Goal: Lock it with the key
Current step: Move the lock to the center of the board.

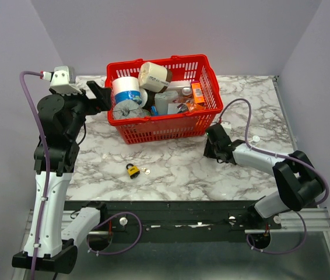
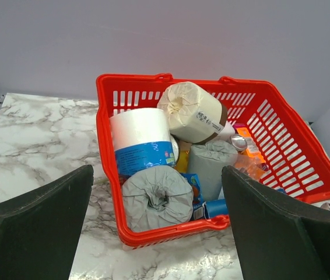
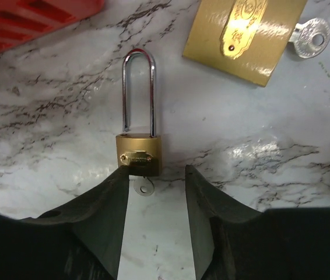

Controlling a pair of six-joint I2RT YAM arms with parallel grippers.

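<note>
A small brass padlock (image 3: 139, 153) with a long steel shackle lies flat on the marble table (image 3: 48, 134). Its key (image 3: 144, 186) sticks out of the lock's bottom end. My right gripper (image 3: 156, 172) sits low over the table with its jaws partly apart on either side of the key head. The left fingertip (image 3: 121, 175) touches the lock's lower corner, and the right fingertip stands clear of both. In the top view my right gripper (image 1: 211, 144) covers this lock. My left gripper (image 2: 157, 169) hangs wide open and holds nothing, facing the red basket (image 2: 165, 233).
A larger brass padlock (image 3: 244, 35) with its own key (image 3: 311, 38) lies just beyond the small one. Another yellow padlock (image 1: 132, 170) lies mid-table, with a key (image 1: 146, 171) beside it. The red basket (image 1: 159, 131) holds paper rolls and packets.
</note>
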